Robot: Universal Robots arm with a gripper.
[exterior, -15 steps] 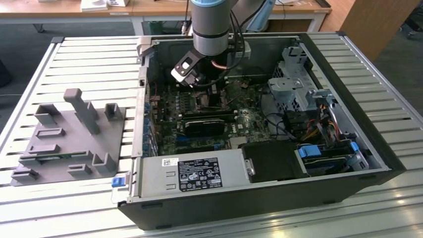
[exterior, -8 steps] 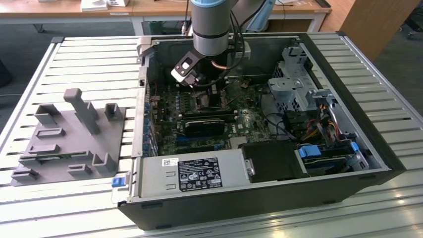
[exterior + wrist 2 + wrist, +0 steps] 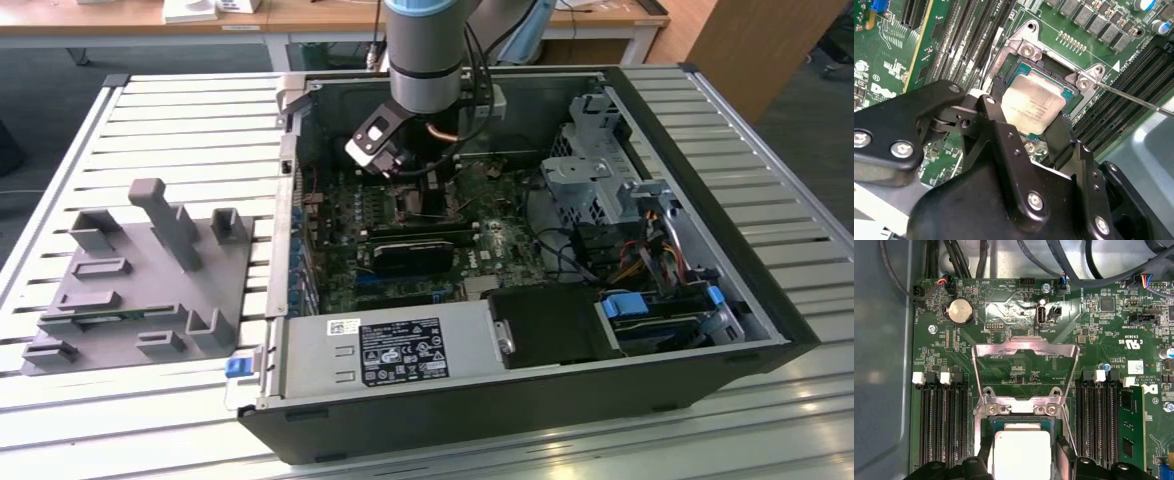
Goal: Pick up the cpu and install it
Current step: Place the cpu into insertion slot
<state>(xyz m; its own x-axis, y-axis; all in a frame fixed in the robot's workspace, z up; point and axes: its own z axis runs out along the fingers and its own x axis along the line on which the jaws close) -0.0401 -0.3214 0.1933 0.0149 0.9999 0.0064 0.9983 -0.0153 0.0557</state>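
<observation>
Table (image 3: 160, 120): slatted metal top that carries everything in the exterior view.
Computer case (image 3: 534, 420): open on its side at the centre of that view's dial, running out to 3 o'clock.
Arm (image 3: 427, 60): enters from 12 o'clock and reaches straight down into the case.
Grey tray (image 3: 134, 300): on the table at 9 o'clock from the case, with upright posts and low blocks on it.
Power supply (image 3: 387, 350): silver box along the case's 6 o'clock edge.
Motherboard (image 3: 350, 285): green board on the case floor, under the arm's end.
Gripper (image 3: 1029, 125): black, low over the socket. Its two fingers (image 3: 999, 125) are wide open, one beside each of two opposite edges of the chip, not yet holding the cpu.
Socket (image 3: 1025, 49): square metal frame on the motherboard, lying between two banks of long dark memory slots (image 3: 939, 425).
Load plate (image 3: 1024, 347): swung open and standing up from the socket's hinge side.
Cpu (image 3: 1021, 450): silvery top plate with a green rim, sitting flat within the socket frame between the fingers, seen in both wrist views.
Coin cell (image 3: 960, 311): round and silver, on the board beyond the load plate.
</observation>
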